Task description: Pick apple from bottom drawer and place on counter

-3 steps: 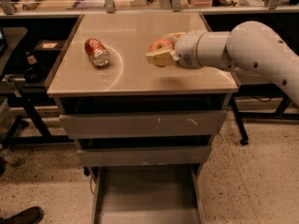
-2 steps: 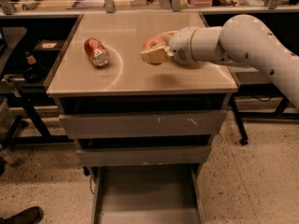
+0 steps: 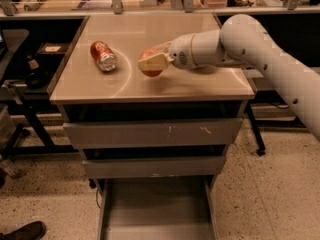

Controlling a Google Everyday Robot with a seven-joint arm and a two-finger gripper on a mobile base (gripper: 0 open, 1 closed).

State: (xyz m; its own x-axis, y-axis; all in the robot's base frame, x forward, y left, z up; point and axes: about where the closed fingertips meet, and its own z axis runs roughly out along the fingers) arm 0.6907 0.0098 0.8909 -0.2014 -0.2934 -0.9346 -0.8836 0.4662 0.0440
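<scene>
The red apple [image 3: 150, 70] is held in my gripper [image 3: 153, 61], whose beige fingers [image 3: 154, 62] close around it. The apple is low over the middle of the counter [image 3: 150, 91], at or just above its surface; I cannot tell if it touches. My white arm reaches in from the right. The bottom drawer [image 3: 157, 211] is pulled open below, and its grey floor shows nothing on it.
A red soda can [image 3: 103, 56] lies on its side on the counter's left part, close to the apple. Two shut drawers [image 3: 155, 133] sit above the open one. A dark desk stands to the left, and a shoe [image 3: 22, 231] shows at the lower left.
My gripper has carried the apple leftward over the counter, from the right side toward the middle, and closer to the can.
</scene>
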